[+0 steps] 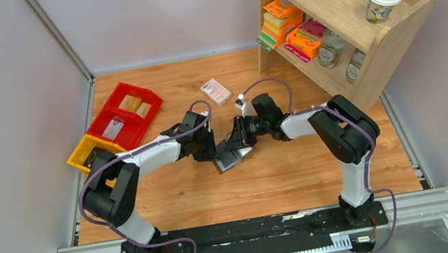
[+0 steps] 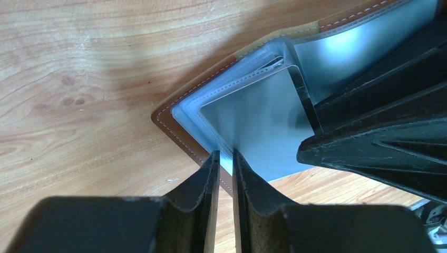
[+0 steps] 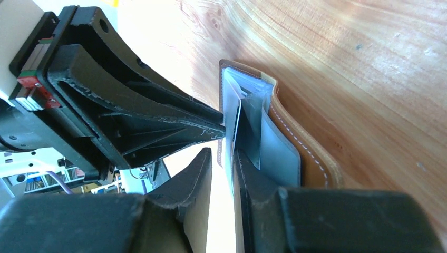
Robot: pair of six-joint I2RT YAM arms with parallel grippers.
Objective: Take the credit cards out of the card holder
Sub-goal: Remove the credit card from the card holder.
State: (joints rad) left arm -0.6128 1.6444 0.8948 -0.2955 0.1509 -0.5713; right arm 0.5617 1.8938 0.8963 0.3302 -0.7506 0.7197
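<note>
Lying spread open at the middle of the table (image 1: 286, 181), the brown leather card holder (image 2: 253, 121) shows its blue-grey pockets (image 2: 363, 47). The left gripper (image 2: 225, 156) is pinched narrow on its stitched edge. The right gripper (image 3: 224, 158) straddles a thin pale leaf (image 3: 232, 126) inside, jaws barely apart; card or pocket, gripped or not, I cannot tell.

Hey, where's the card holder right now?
In the top view, the card holder is mid-table and open, between the left hand and right hand. It is nearer the arm bases than the pink-and-white box.
</note>
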